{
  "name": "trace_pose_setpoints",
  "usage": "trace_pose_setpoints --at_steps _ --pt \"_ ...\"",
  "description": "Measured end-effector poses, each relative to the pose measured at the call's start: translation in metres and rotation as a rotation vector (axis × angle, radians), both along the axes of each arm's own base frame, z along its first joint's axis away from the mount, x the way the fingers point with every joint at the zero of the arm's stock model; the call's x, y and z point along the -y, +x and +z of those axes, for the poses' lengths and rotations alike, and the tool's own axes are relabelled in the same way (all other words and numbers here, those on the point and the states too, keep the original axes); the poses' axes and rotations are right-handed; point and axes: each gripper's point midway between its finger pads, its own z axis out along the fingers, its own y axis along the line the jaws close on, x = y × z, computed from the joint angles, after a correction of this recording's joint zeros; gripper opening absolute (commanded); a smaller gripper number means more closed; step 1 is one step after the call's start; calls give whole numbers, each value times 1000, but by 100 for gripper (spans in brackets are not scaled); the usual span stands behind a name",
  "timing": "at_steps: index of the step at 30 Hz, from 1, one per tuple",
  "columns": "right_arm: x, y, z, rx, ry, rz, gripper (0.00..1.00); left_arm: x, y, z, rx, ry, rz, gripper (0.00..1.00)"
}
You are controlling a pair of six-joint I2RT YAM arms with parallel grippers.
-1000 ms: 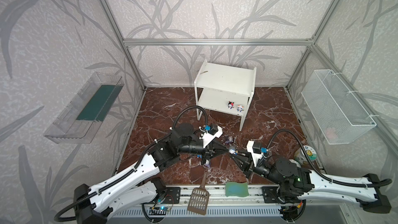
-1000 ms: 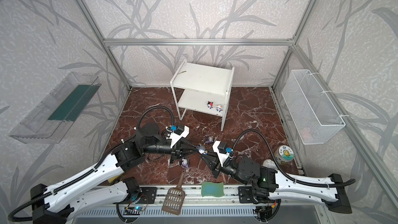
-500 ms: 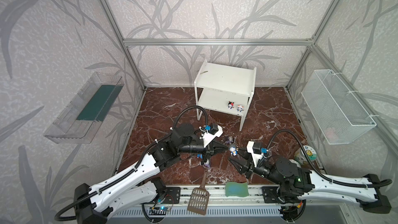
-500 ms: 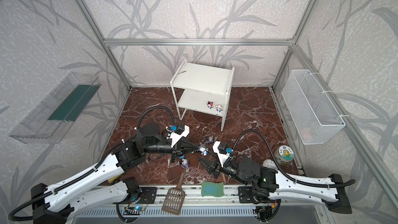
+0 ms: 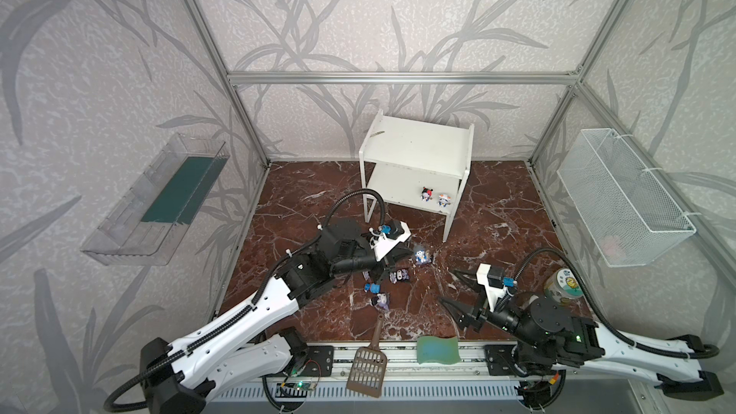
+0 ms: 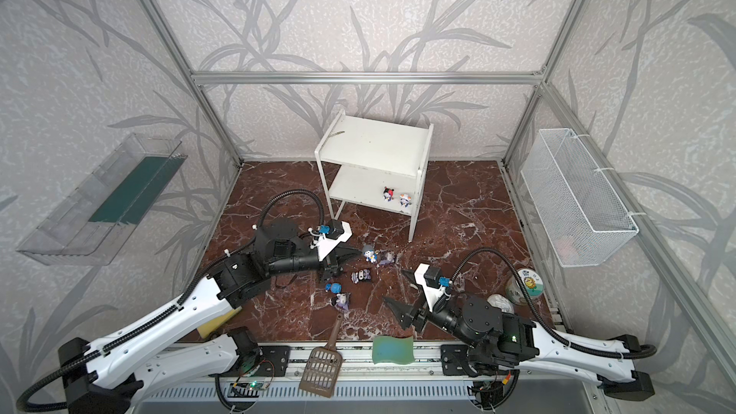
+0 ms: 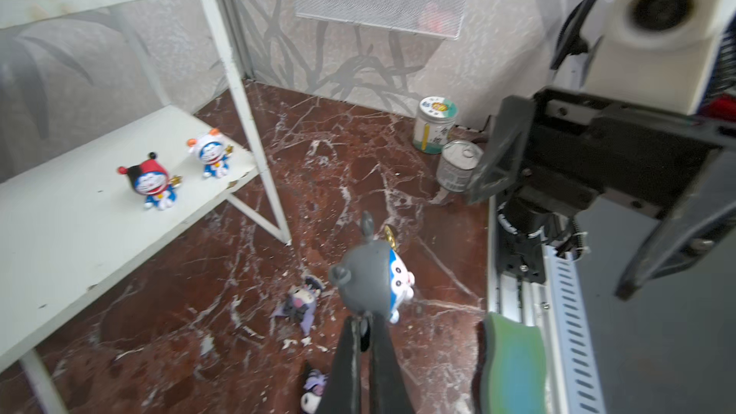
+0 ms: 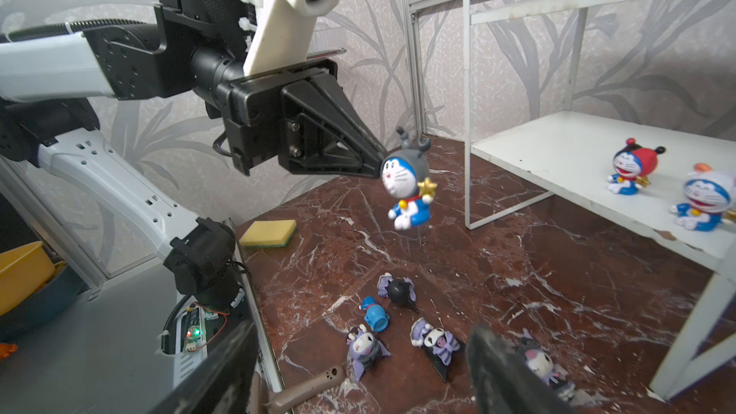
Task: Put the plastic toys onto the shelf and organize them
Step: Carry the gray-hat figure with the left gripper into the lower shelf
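My left gripper (image 8: pixel 378 163) is shut on the grey head of a blue-white toy (image 8: pixel 408 189), which hangs above the floor in front of the white shelf (image 5: pixel 418 145). In both top views that toy (image 5: pixel 421 254) (image 6: pixel 369 253) sits at the left gripper's tip. Two blue-white toys, a red-black-headed one (image 5: pixel 426 193) and a white-headed one (image 5: pixel 443 200), stand on the shelf's lower board. Several purple toys (image 8: pixel 364 348) and a blue one (image 8: pixel 375 315) lie on the floor. My right gripper (image 5: pixel 447 285) is open and holds nothing.
A brown scoop (image 5: pixel 368 364) and a green sponge (image 5: pixel 437 349) lie at the front edge. A jar (image 5: pixel 562 286) and a tin (image 7: pixel 458 167) stand at the right. A wire basket (image 5: pixel 621 201) hangs on the right wall, a clear tray (image 5: pixel 159 197) on the left.
The right gripper has opened, let go of the grey-headed toy and drawn back toward the front right. The left gripper keeps hold of the toy.
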Motion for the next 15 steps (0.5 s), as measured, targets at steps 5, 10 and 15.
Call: trace_pose_setpoints --at_steps 5,10,15 --pt "9 0 -9 9 -93 -8 90 -13 53 -19 43 91 118 0" --pt "9 -1 -15 17 -175 -2 93 -8 95 -21 101 162 143 0" --pt "7 0 -27 18 -250 4 94 -7 136 -18 143 191 162 0"
